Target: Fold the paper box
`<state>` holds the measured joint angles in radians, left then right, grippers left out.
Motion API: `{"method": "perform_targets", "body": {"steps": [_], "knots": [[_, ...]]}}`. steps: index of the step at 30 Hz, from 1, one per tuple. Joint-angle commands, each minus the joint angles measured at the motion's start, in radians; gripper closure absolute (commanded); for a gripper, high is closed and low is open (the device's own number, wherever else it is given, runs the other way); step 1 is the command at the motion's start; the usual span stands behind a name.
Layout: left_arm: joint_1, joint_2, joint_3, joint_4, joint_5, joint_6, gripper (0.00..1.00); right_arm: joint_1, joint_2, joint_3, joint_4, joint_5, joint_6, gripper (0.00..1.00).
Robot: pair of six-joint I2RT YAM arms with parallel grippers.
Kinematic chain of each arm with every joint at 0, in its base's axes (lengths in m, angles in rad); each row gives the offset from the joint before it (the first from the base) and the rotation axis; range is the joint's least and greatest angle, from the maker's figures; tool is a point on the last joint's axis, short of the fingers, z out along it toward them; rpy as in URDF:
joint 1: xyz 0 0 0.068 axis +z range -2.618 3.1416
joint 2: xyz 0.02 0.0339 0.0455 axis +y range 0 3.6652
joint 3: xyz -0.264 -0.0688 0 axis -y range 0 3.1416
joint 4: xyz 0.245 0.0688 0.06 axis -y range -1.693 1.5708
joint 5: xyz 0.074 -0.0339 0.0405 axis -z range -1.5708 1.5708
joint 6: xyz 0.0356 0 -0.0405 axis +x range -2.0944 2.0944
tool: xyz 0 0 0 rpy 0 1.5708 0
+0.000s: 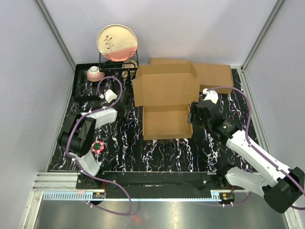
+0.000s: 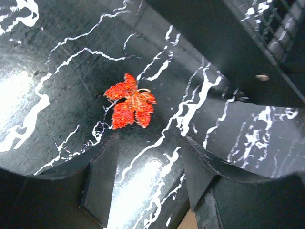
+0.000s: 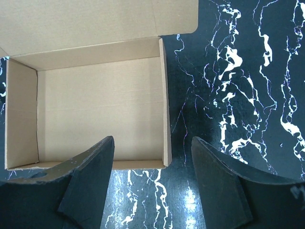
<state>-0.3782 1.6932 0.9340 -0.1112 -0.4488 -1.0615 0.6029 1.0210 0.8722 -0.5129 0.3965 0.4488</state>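
Walls of the paper box (image 1: 166, 123) stand formed (lid (image 1: 165, 88) open behind); right pincer (image 3: 152, 143) and left pincer (image 2: 148, 138) hang apart, empty; next, likely tipping that lid forward.

place: lab test cell | evidence: white enclosure walls (image 1: 24, 71); aluminium rail (image 1: 52, 180)

Shows paper box (image 3: 95, 105) open-topped on marbled table (image 3: 238, 95), lid flap (image 3: 95, 24) far. Straddles its right wall with right gripper (image 3: 152, 181) spread wide, apparently not touching.
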Motion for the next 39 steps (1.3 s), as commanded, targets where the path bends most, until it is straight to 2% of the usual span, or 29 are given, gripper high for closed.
{"method": "perform_targets", "body": {"steps": [1, 11, 20, 25, 31, 35, 39], "knots": [[0.016, 0.043, 0.008, 0.061, 0.005, -0.090, 0.43, 0.000, -0.027, -0.002, 0.031, -0.024, -0.013, 0.28], [0.059, 0.051, -0.058, 0.150, -0.001, -0.193, 0.44, 0.000, -0.015, -0.010, 0.045, -0.033, -0.012, 0.28], [0.098, 0.092, -0.055, 0.130, 0.021, -0.221, 0.51, 0.000, -0.025, -0.013, 0.040, -0.038, -0.010, 0.28], [0.099, 0.109, -0.017, 0.091, 0.024, -0.212, 0.63, 0.000, -0.032, -0.013, 0.036, -0.044, -0.007, 0.28], [0.099, 0.137, 0.035, 0.022, 0.019, -0.209, 0.66, 0.000, -0.047, -0.010, 0.027, -0.051, -0.001, 0.28], [0.099, 0.143, 0.052, 0.001, 0.022, -0.213, 0.76, -0.002, -0.062, -0.007, 0.021, -0.050, -0.004, 0.28], [0.101, 0.123, 0.016, 0.033, 0.033, -0.207, 0.90, 0.000, -0.075, -0.016, 0.019, -0.047, -0.005, 0.28]]}}
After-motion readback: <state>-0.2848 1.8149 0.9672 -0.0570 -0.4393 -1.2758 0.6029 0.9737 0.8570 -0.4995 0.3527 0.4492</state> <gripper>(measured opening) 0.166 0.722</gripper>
